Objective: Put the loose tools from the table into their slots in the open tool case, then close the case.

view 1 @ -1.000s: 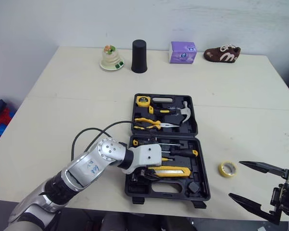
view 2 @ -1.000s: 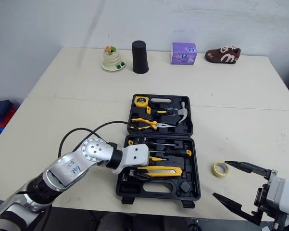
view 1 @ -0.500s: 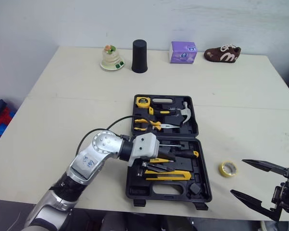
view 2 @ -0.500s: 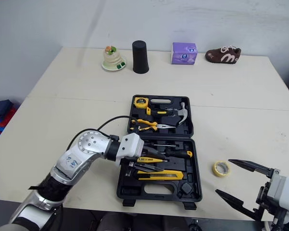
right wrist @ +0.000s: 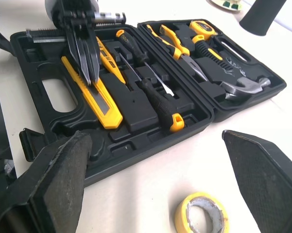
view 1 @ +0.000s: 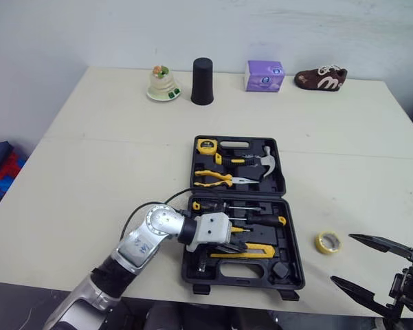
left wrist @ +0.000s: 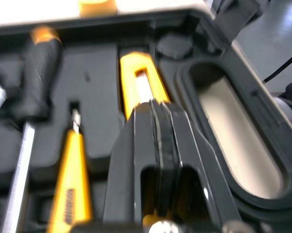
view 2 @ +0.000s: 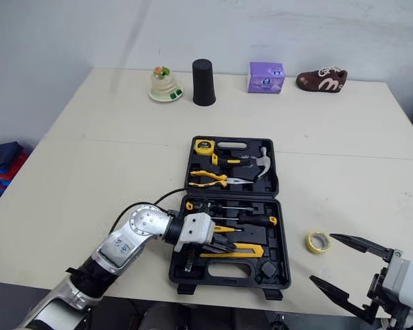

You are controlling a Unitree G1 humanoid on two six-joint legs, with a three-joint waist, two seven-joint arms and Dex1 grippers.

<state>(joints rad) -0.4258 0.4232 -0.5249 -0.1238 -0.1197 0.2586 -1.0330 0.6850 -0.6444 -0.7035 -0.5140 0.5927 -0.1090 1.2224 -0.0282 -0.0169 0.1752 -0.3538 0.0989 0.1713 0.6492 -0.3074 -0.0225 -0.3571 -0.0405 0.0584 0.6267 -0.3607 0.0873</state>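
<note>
Your tool case [view 1: 284, 206] lies open on the table [view 1: 110, 151]. Its far half holds the tape measure [view 1: 206, 145], pliers [view 1: 216, 180] and hammer [view 1: 262, 156]. The near half holds screwdrivers [view 1: 264, 219] and the yellow utility knife [view 1: 253, 250]. Your left gripper [view 1: 239, 243] is inside the near half, fingers pressed together, tips at the knife. The left wrist view shows the knife seated in its slot beside a slim yellow screwdriver [left wrist: 70, 165]. A yellow tape roll [view 1: 326, 241] lies loose on the table just right of the case. Your right gripper [view 1: 341, 258] is spread wide near it. A black cup [view 1: 202, 80], purple box [view 1: 264, 75] and brown shoe [view 1: 319, 78] line the far edge.
</note>
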